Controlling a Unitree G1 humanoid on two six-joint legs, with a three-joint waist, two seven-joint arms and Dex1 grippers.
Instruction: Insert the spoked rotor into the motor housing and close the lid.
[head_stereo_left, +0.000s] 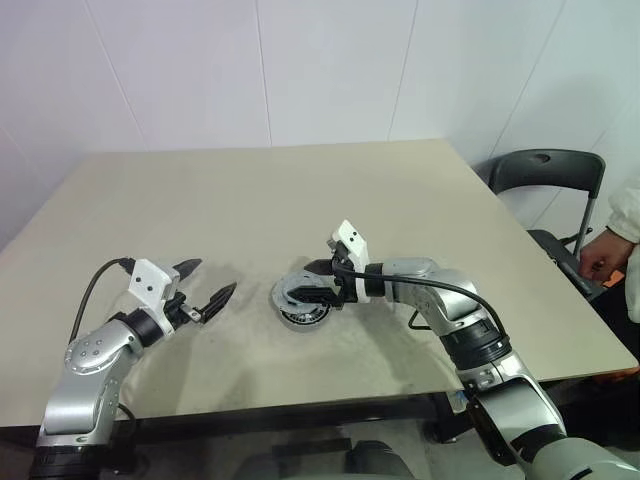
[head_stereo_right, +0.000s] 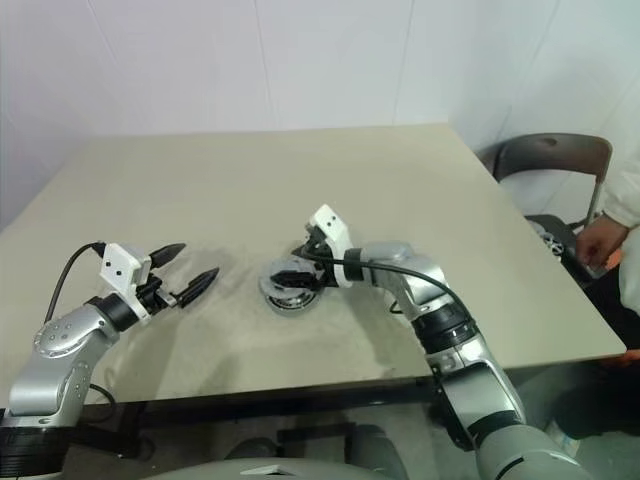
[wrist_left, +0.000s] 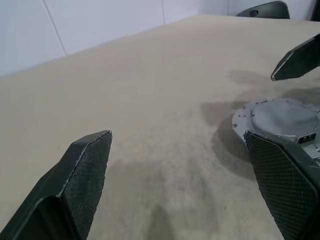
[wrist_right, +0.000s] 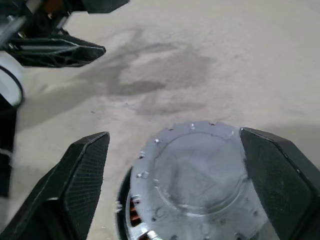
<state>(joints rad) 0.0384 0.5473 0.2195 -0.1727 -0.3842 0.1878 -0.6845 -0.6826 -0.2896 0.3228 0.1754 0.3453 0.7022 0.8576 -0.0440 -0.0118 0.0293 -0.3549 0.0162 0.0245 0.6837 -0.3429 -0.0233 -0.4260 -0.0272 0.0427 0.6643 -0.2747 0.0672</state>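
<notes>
Beige matte square table (head_stereo_left: 250, 200) before white panelled wall (head_stereo_left: 300, 70); dark grey folding chair (head_stereo_left: 550, 170) at far right corner, seated person's hand (head_stereo_left: 598, 262) and pale sleeve beside it.

Round light-grey metal lid (wrist_right: 197, 175) with notched, gear-like edge and small rim holes seated atop short silver-grey motor housing (head_stereo_left: 300, 312), near table's middle, toward front edge. Copper-coloured windings glimpsed under lid's edge in right wrist view. Spoked rotor not discernible beneath lid.

No readable writing, brand or label on any part.

Right gripper (head_stereo_left: 318, 283), black two-finger type, spread wide, both fingers over lid, reaching in from the right; whether pads touch the rim cannot be told. Not seen lifting anything.

Left gripper (head_stereo_left: 204, 283), likewise black, spread wide, holding nothing, hovering well above tabletop to the left of housing, apart from it, fingertips aimed toward it.

Ample bare tabletop behind and to the left of housing; far half of table unoccupied. Front edge close to both forearms. Right edge nearest chair and person.
</notes>
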